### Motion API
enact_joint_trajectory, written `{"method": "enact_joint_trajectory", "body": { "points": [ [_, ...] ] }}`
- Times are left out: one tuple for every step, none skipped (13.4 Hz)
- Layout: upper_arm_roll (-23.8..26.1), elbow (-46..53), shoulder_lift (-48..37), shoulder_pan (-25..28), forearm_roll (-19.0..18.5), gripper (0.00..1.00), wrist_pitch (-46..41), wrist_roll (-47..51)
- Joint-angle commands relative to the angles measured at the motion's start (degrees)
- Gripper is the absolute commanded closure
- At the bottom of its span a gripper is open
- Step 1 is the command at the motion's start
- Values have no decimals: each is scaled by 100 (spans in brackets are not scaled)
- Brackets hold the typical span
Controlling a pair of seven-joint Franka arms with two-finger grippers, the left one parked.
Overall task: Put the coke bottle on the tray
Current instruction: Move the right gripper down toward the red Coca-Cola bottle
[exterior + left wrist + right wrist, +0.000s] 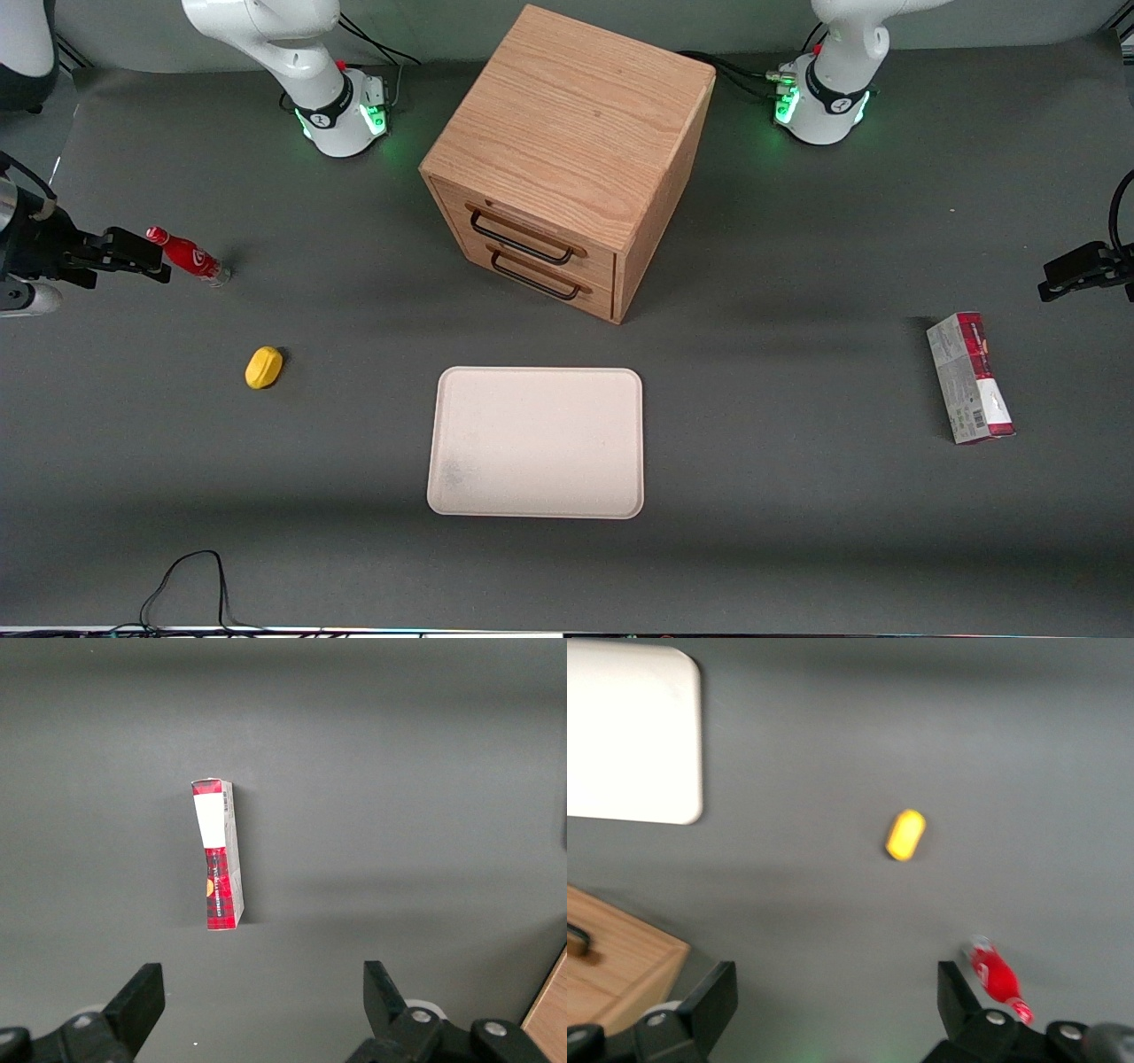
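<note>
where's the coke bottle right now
The coke bottle lies on its side on the table toward the working arm's end, farther from the front camera than the yellow lemon. The open gripper is right beside it, not holding it.

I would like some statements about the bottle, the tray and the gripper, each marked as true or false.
1. The coke bottle lies on the table, not on the tray. True.
2. The gripper holds the bottle in the air. False: its fingers are open and empty, close to the bottle's cap end.
3. The yellow lump is nearer to the front camera than the bottle. True.
4. The tray carries the red and white box. False: the tray carries nothing; the box lies on the table toward the parked arm's end.
5. The drawers of the wooden cabinet are pulled out. False: both are shut.
</note>
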Motion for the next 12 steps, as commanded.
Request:
{"method": "enact_joint_trajectory", "body": {
  "points": [
    [-431, -796, -382, -2, -296, 0, 163, -184],
    [-642, -1094, -478, -2, -287, 0, 355, -569],
    [-905, -1489, -671, -2, -261, 0, 671, -860],
    [-1073, -2067, -942, -2, -261, 0, 1109, -1037],
    [-1232, -2743, -1293, -2, -261, 0, 1644, -1196],
    [-1442, -3306, -1540, -2, -261, 0, 2067, -1415],
    [-1679, -3756, -1743, -2, -261, 0, 2428, -1739],
    [-1969, -4047, -1849, -11, -261, 0, 2675, -2055],
    [-2224, -4285, -1903, -2, -261, 0, 2852, -2311],
    [-2383, -4557, -1955, -11, -261, 0, 3088, -2488],
    [-2533, -4891, -1999, -11, -261, 0, 3387, -2637],
    [-2682, -5303, -2061, -54, -261, 0, 3816, -2804]
  ]
}}
